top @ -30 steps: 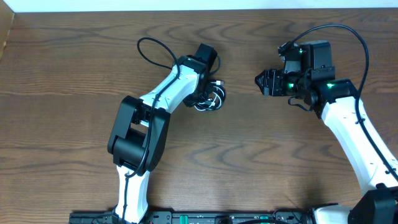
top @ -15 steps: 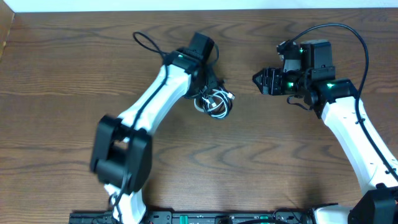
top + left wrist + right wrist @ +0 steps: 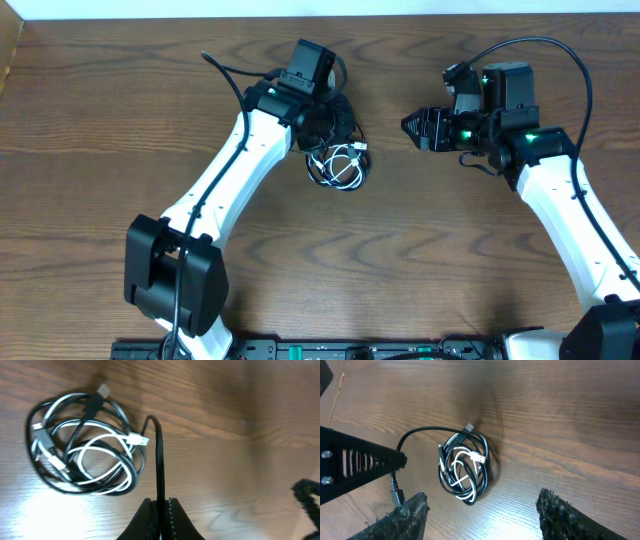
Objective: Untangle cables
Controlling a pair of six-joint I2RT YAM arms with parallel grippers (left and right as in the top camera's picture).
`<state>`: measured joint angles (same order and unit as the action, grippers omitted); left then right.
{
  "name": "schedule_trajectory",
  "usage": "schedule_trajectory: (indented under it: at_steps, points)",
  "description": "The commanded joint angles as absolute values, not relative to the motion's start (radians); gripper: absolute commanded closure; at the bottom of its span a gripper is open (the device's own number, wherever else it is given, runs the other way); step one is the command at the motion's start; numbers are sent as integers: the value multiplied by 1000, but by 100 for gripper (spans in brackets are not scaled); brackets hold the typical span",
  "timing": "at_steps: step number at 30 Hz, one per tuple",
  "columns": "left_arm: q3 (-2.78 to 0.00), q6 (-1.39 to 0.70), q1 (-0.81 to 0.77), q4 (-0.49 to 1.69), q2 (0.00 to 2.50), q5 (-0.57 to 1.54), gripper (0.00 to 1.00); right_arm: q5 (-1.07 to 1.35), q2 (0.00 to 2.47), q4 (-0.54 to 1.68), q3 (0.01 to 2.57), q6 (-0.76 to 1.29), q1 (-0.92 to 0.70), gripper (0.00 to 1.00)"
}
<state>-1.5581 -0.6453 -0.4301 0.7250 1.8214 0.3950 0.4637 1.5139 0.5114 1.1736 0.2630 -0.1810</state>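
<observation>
Two cables lie on the counter [image 3: 450, 260]: one black cable [image 3: 158, 460] and one white cable [image 3: 135, 439]. They are wound together into a single loose coil [image 3: 338, 165], with several small plug ends sticking out of it; their exact count is hard to tell. There are two hands. The left hand [image 3: 161, 505] is clenched on a strand of the black cable that rises from the coil into its closed jaws; a short plug end hangs past the grip. The coil rests just beyond this hand's tips. The right hand [image 3: 412, 127] is released, its jaws spread wide with only bare wood between them. It is well apart from the coil, and nothing stands between the two.
</observation>
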Motion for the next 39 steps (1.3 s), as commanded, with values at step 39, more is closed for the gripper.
schedule_trajectory:
  at_steps: [39]
  points:
    - [-1555,-374,-442,585,1775,566,93,395,1526,593,1176,253,-192,28]
